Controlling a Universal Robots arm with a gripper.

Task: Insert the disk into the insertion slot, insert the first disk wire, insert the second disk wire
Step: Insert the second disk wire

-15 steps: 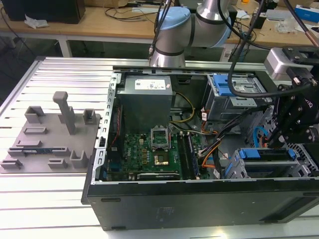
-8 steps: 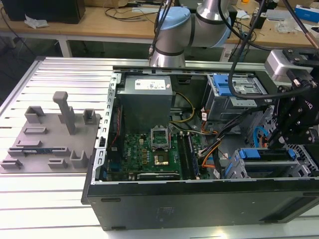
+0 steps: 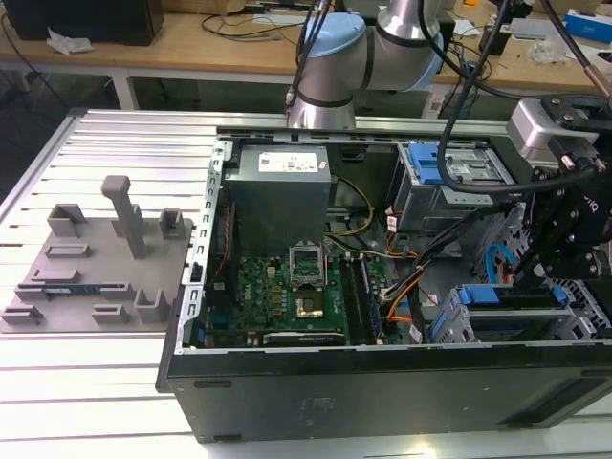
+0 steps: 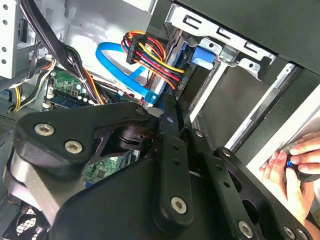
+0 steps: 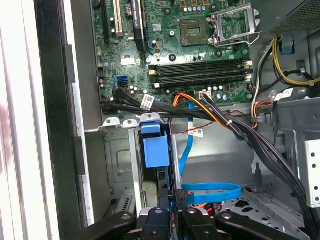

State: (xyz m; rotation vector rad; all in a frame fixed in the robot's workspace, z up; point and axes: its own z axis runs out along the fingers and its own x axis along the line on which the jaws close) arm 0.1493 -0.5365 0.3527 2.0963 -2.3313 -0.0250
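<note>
Open computer case (image 3: 382, 382): motherboard (image 3: 287, 296) inside, power supply (image 3: 282, 186) behind it, drive bay (image 3: 507, 316) toward the exterior view's right.

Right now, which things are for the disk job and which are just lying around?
Job: silver disk in blue plastic carrier; grey metal insertion slot; flat blue cable.
Just lying about: green motherboard; grey plastic fixture block; grey power supply box.

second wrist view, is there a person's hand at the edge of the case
Yes, a person's hand shows beside the black edge of the computer case, fingers curled around a small dark and blue object.
</note>
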